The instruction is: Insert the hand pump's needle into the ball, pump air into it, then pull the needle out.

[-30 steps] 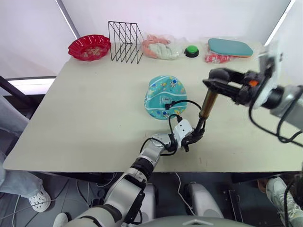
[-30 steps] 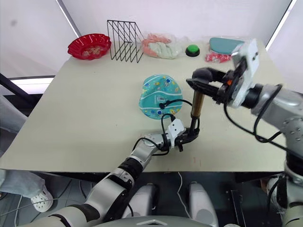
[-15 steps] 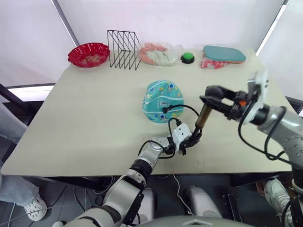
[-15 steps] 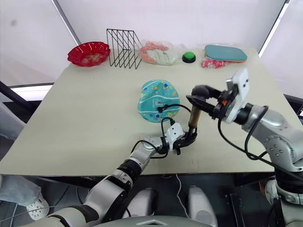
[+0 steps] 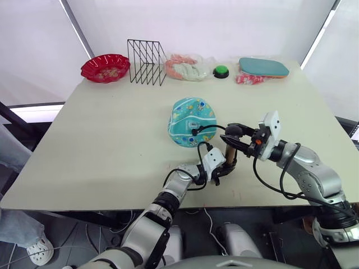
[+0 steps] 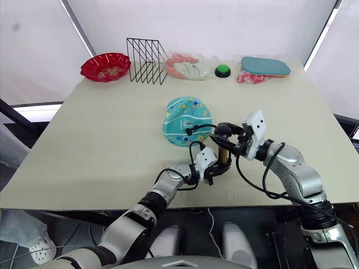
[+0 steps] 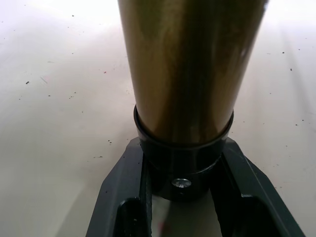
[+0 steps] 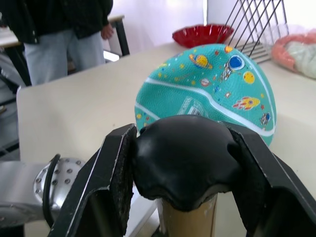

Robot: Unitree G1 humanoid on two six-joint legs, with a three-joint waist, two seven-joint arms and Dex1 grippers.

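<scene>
Two pincers: both are gripping the hand pump, which is standing upright on the table.
Left pincer: its fingers are clamping the pump's black bottom cap, down at the table surface.
Right pincer: its fingers are closing around the pump's black top knob, directly above the bronze barrel.
Hose: a thin black line is arching from the pump toward the ball, its end lying on the ball by the white sticker; I cannot make out the needle itself.
Ball: the teal ball is sitting dented near the table's middle, just beyond the pump.
Far edge: a red bowl, a black wire rack and a green button are lining up.
</scene>
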